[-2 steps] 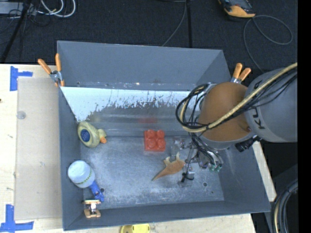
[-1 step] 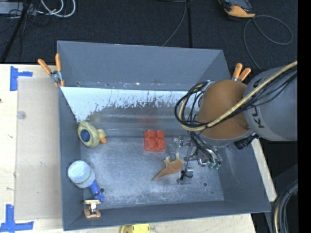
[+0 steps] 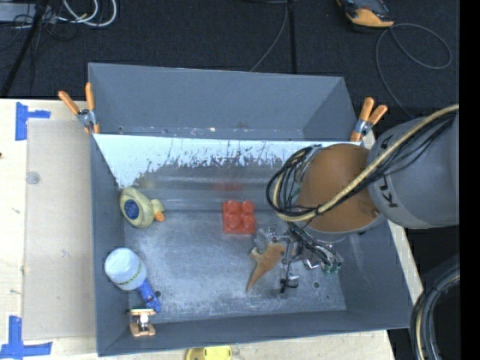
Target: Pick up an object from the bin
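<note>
Camera view, we see the gripper (image 3: 288, 274) low in the bin (image 3: 202, 280), right of centre, just beside a brown pointed wedge (image 3: 262, 265) (open or clenched we cannot tell), red block (image 3: 238, 217) nearby

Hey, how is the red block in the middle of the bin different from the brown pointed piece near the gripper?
The red block is squarish with studs on top; the brown piece is a long wedge tapering to a point. The red block lies on its own in the middle of the bin; the brown piece lies right beside the gripper. Both are small and single-coloured.
</note>
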`<state>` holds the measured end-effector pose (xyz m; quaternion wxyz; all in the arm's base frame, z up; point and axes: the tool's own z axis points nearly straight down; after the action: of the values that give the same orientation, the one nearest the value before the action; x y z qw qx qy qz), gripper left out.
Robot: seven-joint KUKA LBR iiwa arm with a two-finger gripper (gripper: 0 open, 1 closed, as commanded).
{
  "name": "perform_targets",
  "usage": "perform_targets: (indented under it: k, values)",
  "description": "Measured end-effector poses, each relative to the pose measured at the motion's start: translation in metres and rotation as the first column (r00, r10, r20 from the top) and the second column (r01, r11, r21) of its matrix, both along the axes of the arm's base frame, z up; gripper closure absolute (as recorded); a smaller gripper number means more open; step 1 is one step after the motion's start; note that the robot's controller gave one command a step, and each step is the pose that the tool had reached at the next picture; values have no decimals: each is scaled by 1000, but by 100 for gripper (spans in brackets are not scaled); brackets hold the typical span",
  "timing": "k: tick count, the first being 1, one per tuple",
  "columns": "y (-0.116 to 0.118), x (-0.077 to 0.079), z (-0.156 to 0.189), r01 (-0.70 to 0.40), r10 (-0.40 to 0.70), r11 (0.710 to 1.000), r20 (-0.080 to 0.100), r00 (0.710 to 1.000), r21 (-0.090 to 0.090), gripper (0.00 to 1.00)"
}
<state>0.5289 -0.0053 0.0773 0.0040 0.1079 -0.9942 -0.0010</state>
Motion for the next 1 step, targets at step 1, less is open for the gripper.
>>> perform_targets:
  k: [1]
  values:
    - [5, -12, -8, 9, -9, 1000, 4, 1000, 1, 100]
